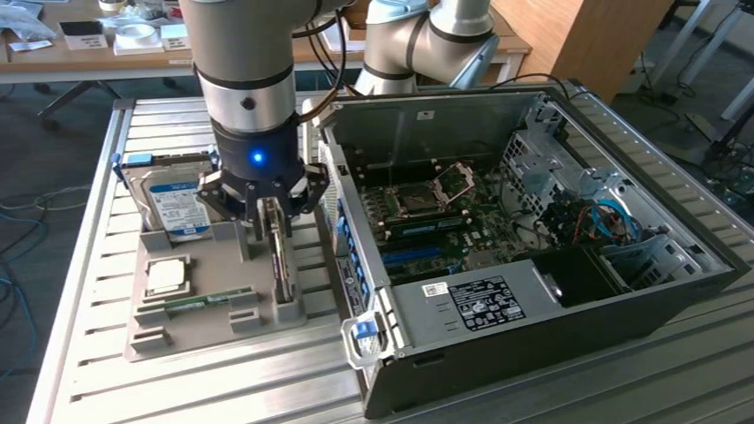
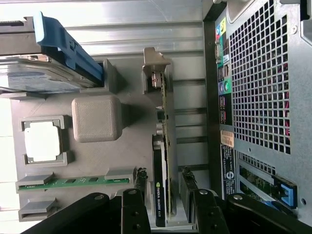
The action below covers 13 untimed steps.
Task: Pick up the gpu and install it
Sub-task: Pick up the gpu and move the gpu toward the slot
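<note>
The gpu [image 1: 282, 269] stands on its long edge in a slot of the grey holder tray [image 1: 212, 261], to the exterior view's left of the computer case. In the wrist view the gpu [image 2: 163, 122] shows as a thin green board with a dark face and a silver end bracket. My gripper [image 1: 270, 223] hangs straight over the card, open. In the wrist view my gripper [image 2: 164, 184] straddles the card's near end. One of its fingers [image 2: 141, 179] stands on each side of the card, with a small gap between pad and card.
The tray also holds a hard drive [image 1: 175, 201] with a blue-white label, a CPU [image 1: 165, 276] and a RAM stick [image 1: 207, 300]. The open computer case [image 1: 659, 265] lies close beside it, motherboard [image 1: 430, 221] exposed. A raised grey block [image 2: 96, 118] stands on the tray near the card.
</note>
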Tool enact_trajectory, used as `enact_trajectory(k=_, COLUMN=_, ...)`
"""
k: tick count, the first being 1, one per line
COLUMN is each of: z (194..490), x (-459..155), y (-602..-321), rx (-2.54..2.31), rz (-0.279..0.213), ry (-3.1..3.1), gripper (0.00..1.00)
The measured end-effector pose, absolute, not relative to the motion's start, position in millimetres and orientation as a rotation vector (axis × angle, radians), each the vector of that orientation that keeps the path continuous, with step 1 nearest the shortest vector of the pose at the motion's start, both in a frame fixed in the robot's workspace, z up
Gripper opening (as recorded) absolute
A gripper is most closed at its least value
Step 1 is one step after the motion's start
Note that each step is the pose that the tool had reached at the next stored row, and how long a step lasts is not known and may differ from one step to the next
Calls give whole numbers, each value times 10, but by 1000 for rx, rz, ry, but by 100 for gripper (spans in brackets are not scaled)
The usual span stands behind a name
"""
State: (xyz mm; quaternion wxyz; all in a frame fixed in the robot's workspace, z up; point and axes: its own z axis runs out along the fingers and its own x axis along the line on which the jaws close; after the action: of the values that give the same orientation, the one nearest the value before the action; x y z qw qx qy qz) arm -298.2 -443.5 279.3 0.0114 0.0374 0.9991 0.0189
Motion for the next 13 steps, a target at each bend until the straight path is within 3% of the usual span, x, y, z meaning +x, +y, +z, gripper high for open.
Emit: enact_trajectory(k=13, z=2621, x=-2982, y=-4436, rx=117, rz=56, ry=3116, gripper=42)
